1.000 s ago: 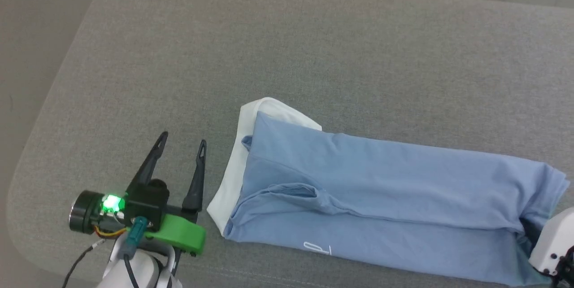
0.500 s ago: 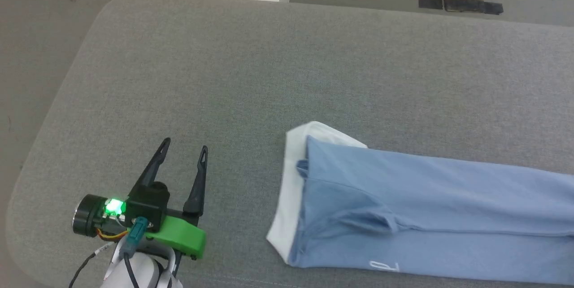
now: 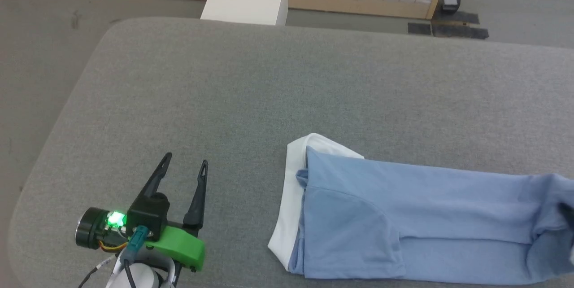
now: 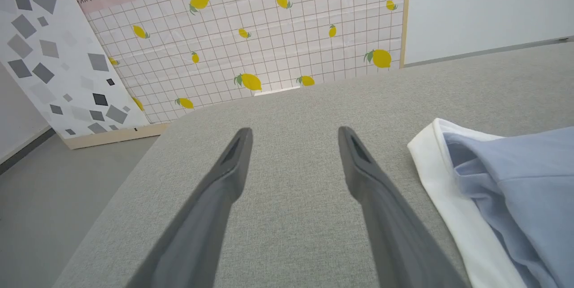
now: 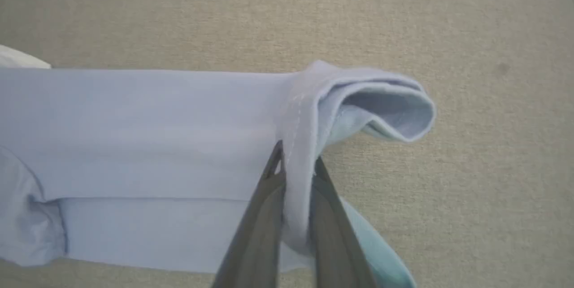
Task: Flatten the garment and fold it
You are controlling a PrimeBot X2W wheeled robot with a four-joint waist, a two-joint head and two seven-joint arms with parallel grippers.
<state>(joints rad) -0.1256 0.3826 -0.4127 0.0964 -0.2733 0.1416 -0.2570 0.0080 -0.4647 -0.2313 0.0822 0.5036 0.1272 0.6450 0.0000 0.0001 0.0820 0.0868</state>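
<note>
- The garment, a soft blue strip, is lying on the table at near right, collar leftward.
- The right tool is pinching its limp right end; taking all layers there looks wisest.
- The left tool is hovering unclenched beside the collar.

The garment has been pulled smoother, and its hem end has lifted and curled over.

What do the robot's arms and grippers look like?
The left gripper has two long, dark, tapering fingers on a black body, with a bright green bracket, a glowing green light, a teal plug with black cable and a pale forearm. The right gripper has similar dark grey fingers.
</note>
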